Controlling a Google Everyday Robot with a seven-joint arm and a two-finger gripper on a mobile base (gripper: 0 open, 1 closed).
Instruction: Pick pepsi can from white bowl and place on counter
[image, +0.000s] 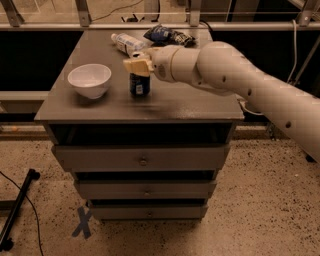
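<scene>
The pepsi can (139, 85) is upright, to the right of the white bowl (89, 80), with its base at or just above the grey counter (180, 102). My gripper (136, 66) comes in from the right on a white arm and is opening at the can's top. The bowl is empty and stands on the left part of the counter, apart from the can.
A clear plastic bottle (126, 42) lies at the back of the counter, and a dark blue snack bag (162, 34) lies beside it. The cabinet has three drawers (143, 161) below. A black stand and cable (17, 210) lie on the floor at the left.
</scene>
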